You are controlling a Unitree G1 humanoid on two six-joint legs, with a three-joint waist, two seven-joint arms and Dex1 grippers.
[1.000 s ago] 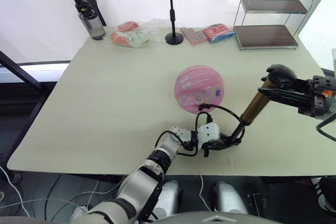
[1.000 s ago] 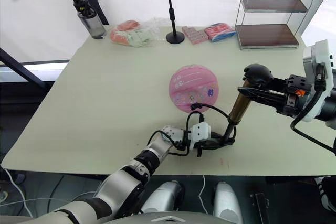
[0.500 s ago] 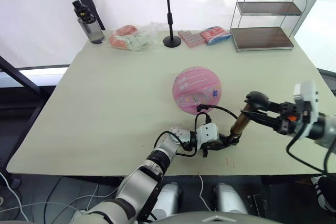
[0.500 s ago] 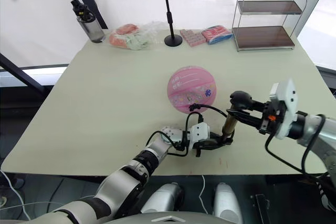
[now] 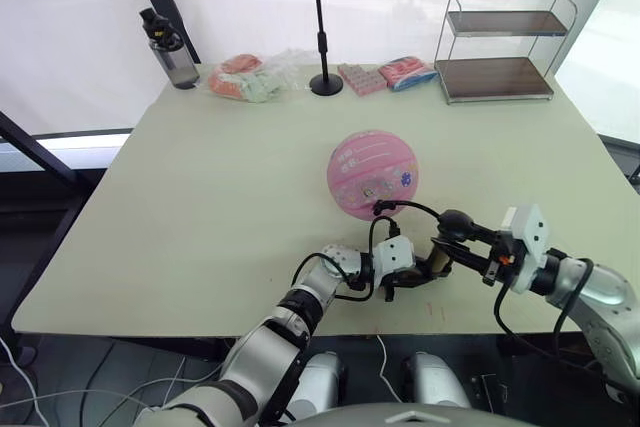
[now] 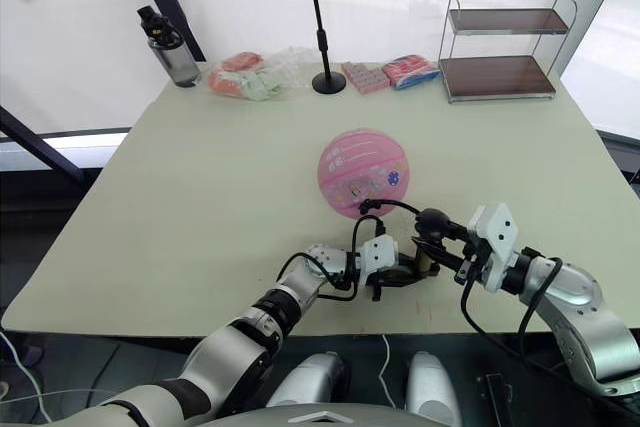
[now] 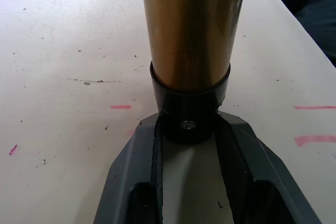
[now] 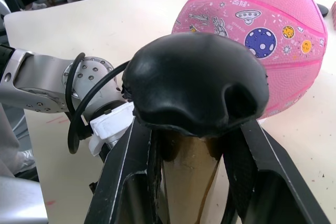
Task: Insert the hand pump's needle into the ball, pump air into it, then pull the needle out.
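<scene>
Gold-bronze hand pump (image 5: pixel 438 258) — both claws clamp it, left claw (image 5: pixel 420 273) low, right claw (image 5: pixel 462 244) under the knob.

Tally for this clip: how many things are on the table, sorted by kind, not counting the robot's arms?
Balls: 1, the pink ball
Pumps: 1, the hand pump
Bottles: 1, the water bottle
Stands: 1, the black stand
Racks: 1, the wire shelf rack
Packets and bags: 3, the plastic bag, the pink box, the red-blue packet
Total: 8

Pink ball (image 8: pixel 262 40) with cartoon prints, gold-bronze hand pump (image 7: pixel 191 30), black knob (image 8: pixel 197 85)
</scene>
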